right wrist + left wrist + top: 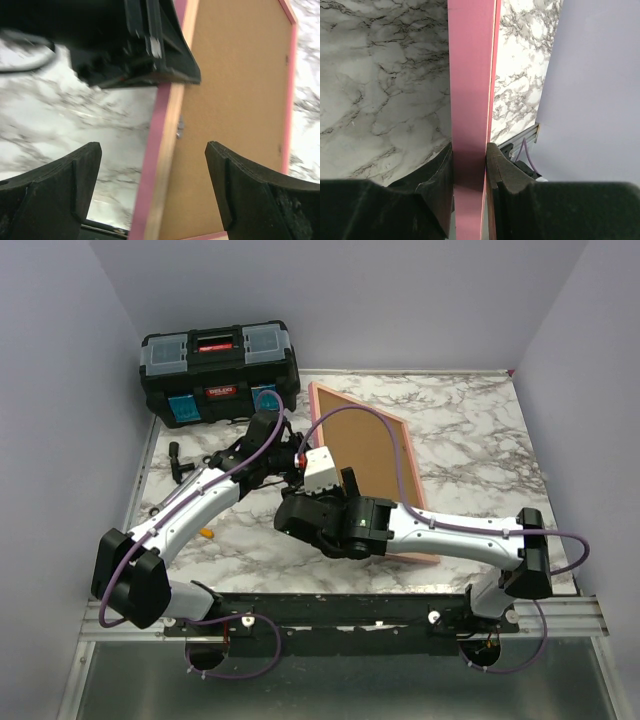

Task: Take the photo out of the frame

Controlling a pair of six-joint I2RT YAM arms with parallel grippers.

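The pink frame [406, 455] stands tilted on the marble table with its brown backing board [365, 450] facing up. My left gripper [298, 451] is shut on the frame's left border; in the left wrist view the pink edge [470, 75] runs between the closed pads [497, 170]. My right gripper [152, 165] is open and straddles that same pink edge [159, 150], just below the left gripper's black body [135, 45], touching nothing. A small metal tab [179, 127] sits on the backing [235, 100]. The photo is hidden behind the backing board.
A black toolbox [218, 370] stands at the back left. A small black part [178, 462] and a small orange piece [207, 533] lie on the table's left side. Grey walls enclose the table [480, 430] on three sides.
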